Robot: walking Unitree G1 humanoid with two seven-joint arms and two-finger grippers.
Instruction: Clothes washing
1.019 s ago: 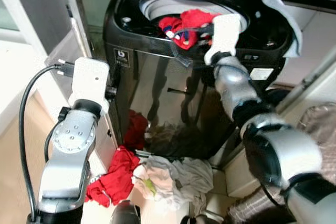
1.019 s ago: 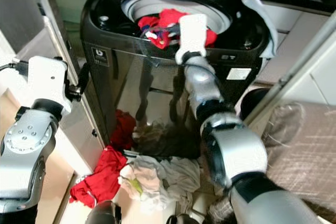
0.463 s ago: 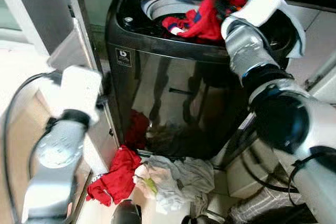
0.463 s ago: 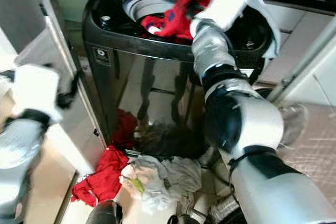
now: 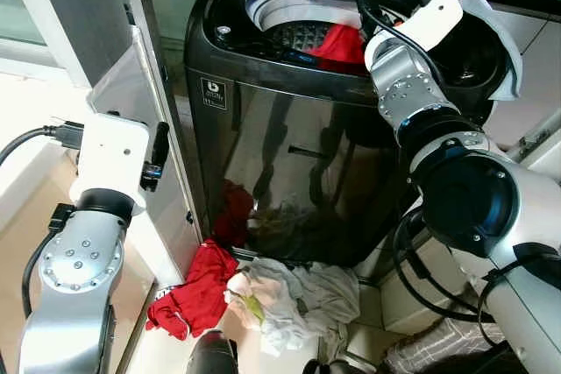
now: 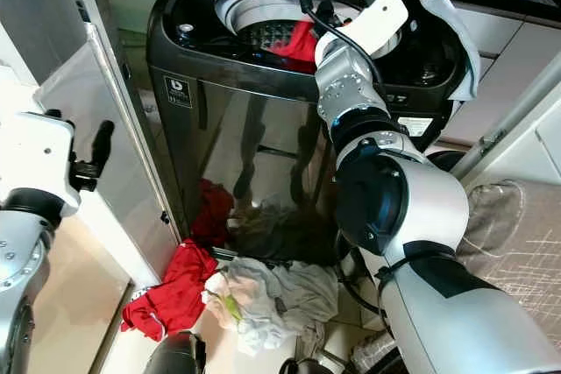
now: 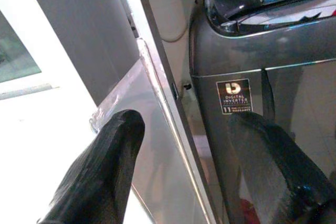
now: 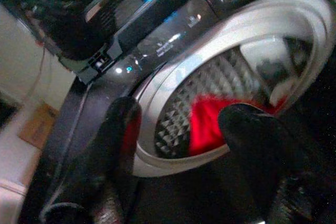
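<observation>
A red garment [image 5: 344, 42] lies bunched inside the drum of the washing machine [image 5: 289, 120], with no clear long axis. The right gripper [image 8: 181, 129] hangs above the drum, fingers spread, holding nothing. The left gripper [image 7: 194, 166] hovers open beside the machine. More clothes [image 5: 263, 291] lie on the floor.

I stood in a home laundry corner: a dark top-loading washing machine [image 5: 298, 120] with its lid open, red and pale clothes [image 5: 254, 291] heaped on the floor at its foot, a sliding door frame [image 5: 153, 85] beside it.
</observation>
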